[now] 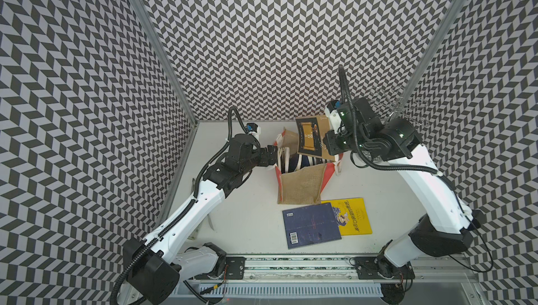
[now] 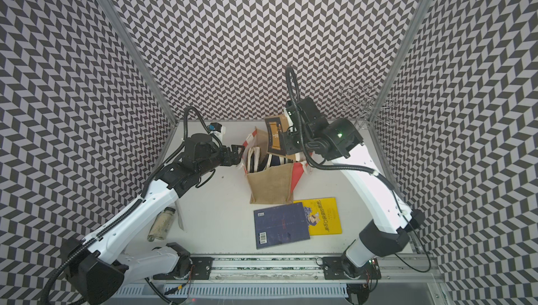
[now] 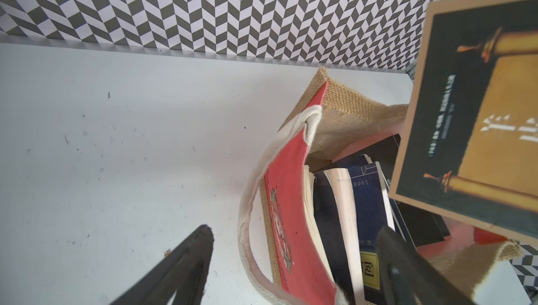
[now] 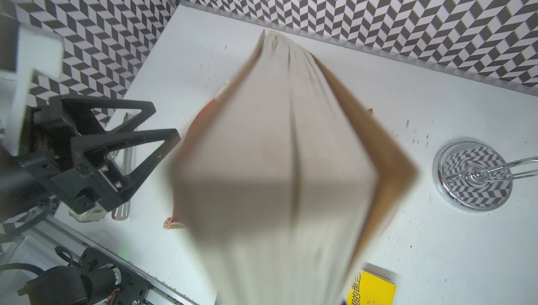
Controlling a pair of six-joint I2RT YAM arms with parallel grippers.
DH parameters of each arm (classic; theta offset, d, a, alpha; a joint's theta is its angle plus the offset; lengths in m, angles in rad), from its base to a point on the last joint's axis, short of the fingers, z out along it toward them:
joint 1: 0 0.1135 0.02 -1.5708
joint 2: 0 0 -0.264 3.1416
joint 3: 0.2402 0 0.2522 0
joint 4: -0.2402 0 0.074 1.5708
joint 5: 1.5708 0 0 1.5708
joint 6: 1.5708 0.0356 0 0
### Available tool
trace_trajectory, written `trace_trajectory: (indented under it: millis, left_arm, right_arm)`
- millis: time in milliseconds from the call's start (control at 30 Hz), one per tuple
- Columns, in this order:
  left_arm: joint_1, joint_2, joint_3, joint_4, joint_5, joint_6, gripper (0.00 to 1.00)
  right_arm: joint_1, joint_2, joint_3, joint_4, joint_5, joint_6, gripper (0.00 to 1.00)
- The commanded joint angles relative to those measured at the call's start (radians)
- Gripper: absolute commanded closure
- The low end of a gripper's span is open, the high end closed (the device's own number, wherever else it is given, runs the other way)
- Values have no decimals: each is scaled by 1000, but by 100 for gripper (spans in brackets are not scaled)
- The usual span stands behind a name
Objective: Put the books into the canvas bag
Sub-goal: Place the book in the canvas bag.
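The canvas bag [image 1: 301, 185] [image 2: 270, 185] stands open at the table's middle back, with several navy books [image 3: 366, 196] upright inside. My right gripper [image 1: 329, 146] is shut on a brown book [image 1: 310, 137] [image 4: 276, 158] with a dark, gold-scroll cover. It holds the book tilted over the bag's mouth, and its fingers are hidden in the right wrist view. My left gripper [image 1: 272, 155] [image 3: 295, 230] is open and straddles the bag's red left wall [image 3: 294, 225] and white handle [image 3: 250, 190]. A navy book [image 1: 310, 225] and a yellow book [image 1: 352, 216] lie flat in front of the bag.
A glass jar [image 2: 161, 225] lies beside the left arm. A chrome stand [image 4: 473, 175] with wire hooks [image 1: 398, 105] sits at the back right corner. Patterned walls close three sides, and the arms' rail [image 1: 291, 265] runs along the front edge.
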State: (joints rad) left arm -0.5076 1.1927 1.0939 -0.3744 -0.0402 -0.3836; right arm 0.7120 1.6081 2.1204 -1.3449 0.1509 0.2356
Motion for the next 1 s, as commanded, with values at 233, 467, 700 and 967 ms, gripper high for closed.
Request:
trace_trajectory:
  millis: [233, 467, 700, 967]
  left_arm:
    - [23, -8, -31, 65, -25, -35, 17]
    - [23, -1, -30, 86, 5, -37, 19]
    - [7, 38, -20, 111, 49, -45, 27]
    - [-42, 62, -24, 121, 13, -44, 27]
  right_arm:
    - [41, 118, 32, 18, 18, 65, 100]
    - [109, 135, -13, 17, -45, 108, 100]
    - [129, 18, -121, 17, -87, 145, 100]
    - [117, 9, -280, 18, -77, 126, 100]
